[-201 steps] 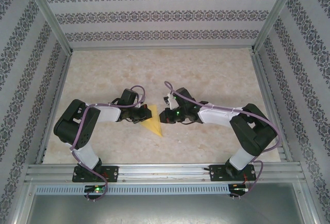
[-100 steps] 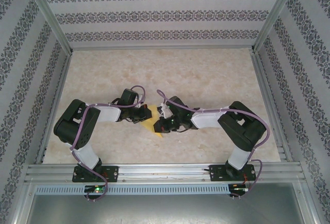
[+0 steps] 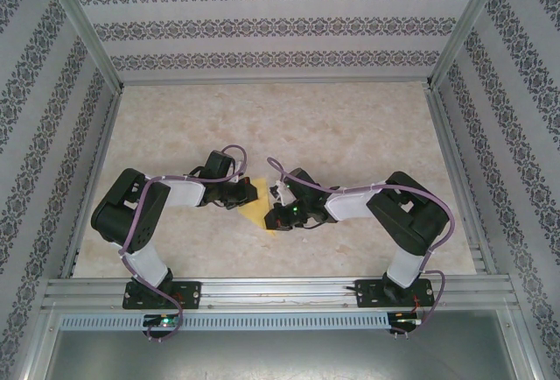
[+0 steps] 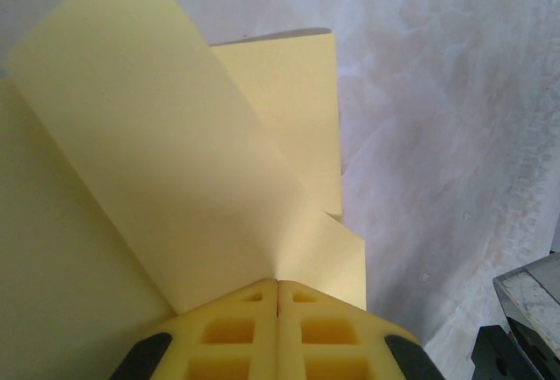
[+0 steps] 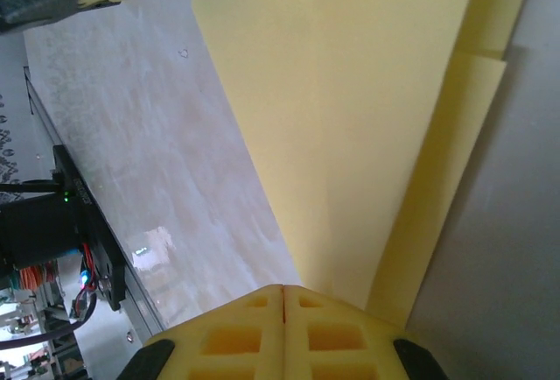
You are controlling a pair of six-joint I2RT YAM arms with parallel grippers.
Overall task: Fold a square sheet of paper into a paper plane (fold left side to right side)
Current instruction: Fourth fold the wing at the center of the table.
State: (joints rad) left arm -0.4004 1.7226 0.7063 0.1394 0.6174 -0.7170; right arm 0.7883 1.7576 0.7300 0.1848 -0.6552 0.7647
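Creasing stage, we reckon: the yellow paper is already a narrow folded wedge on the table, lying btwn both grippers. Left gripper is fully closed, and a raised flap fans out from its tips. Can't tell if it's pinched or just pressed. Right gripper is closed too, with the paper tapering in to its tips. Next imo: flatten that flap w/o shifting the sheet.
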